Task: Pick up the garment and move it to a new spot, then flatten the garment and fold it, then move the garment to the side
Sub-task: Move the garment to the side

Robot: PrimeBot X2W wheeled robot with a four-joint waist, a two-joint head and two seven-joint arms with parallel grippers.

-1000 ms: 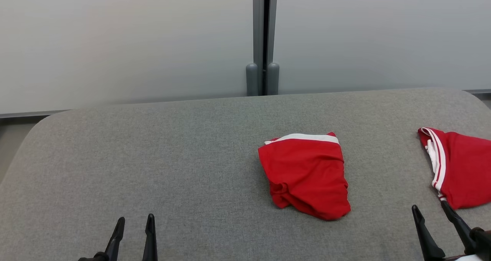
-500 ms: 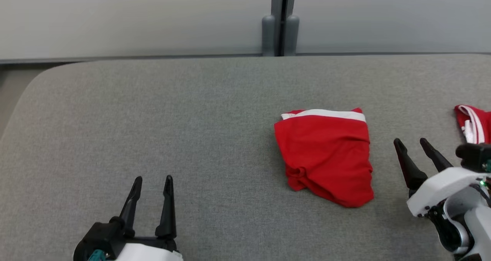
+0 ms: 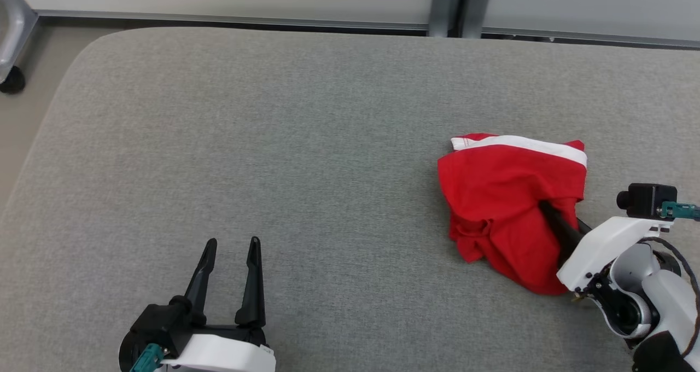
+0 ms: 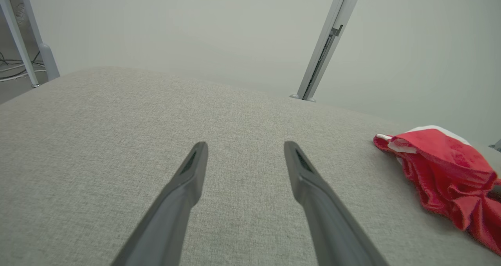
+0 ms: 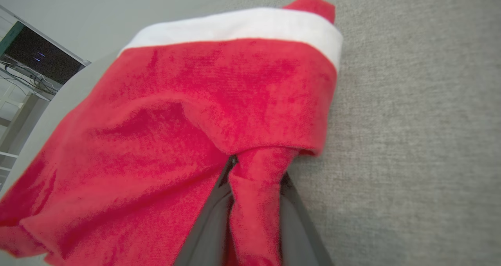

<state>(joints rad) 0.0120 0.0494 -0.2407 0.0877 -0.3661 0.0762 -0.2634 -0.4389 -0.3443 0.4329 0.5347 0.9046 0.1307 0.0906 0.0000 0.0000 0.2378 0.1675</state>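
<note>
The garment (image 3: 508,197) is a crumpled red piece with a white band along its far edge, lying right of centre on the grey table. My right gripper (image 3: 547,210) has pushed into its right side, and one dark finger (image 3: 563,231) shows on top of the cloth. In the right wrist view the two fingers pinch a narrow fold of the garment (image 5: 219,94) between them, so my right gripper (image 5: 256,168) is shut on it. My left gripper (image 3: 232,243) stands open over bare table at the lower left, well apart from the garment (image 4: 442,160). Its two fingers (image 4: 191,172) hold nothing.
The grey padded table (image 3: 273,142) has rounded far corners and spreads wide to the garment's left. A pale wall with a vertical grey post (image 3: 448,5) runs behind it. A frame leg with a black caster (image 3: 11,79) stands on the floor at the far left.
The head camera has tilted down and turned. My right gripper, open beside the garment before, has pushed into its right side and closed on a fold, bunching the cloth. The left gripper stays open.
</note>
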